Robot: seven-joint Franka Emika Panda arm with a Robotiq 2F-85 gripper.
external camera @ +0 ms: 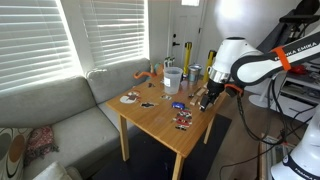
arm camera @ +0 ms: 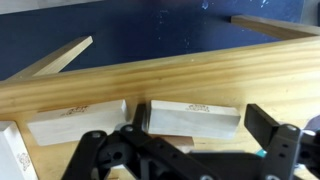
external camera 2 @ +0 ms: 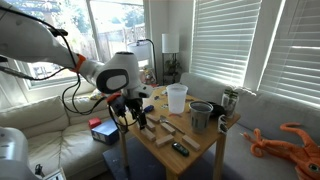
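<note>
My gripper (arm camera: 200,125) is low over the near edge of a wooden table (arm camera: 180,75). Its fingers stand on either side of a pale wooden block (arm camera: 190,118) that lies flat; a small gap shows at the block's right end, so the jaws are open. A second pale block (arm camera: 75,125) lies just to the left, and a white piece (arm camera: 10,150) is at the left edge. In both exterior views the gripper (external camera: 205,97) (external camera 2: 133,118) points down at the table's edge (external camera: 170,118), near the blocks (external camera 2: 165,126).
On the table stand a white cup (external camera 2: 177,97), a grey mug (external camera 2: 200,115) and small items (external camera: 182,120). A flat picture cutout (external camera: 130,98) and an orange toy (external camera: 143,74) are at the far end. A grey sofa (external camera: 50,110) adjoins. A red box (external camera 2: 103,130) is near the arm.
</note>
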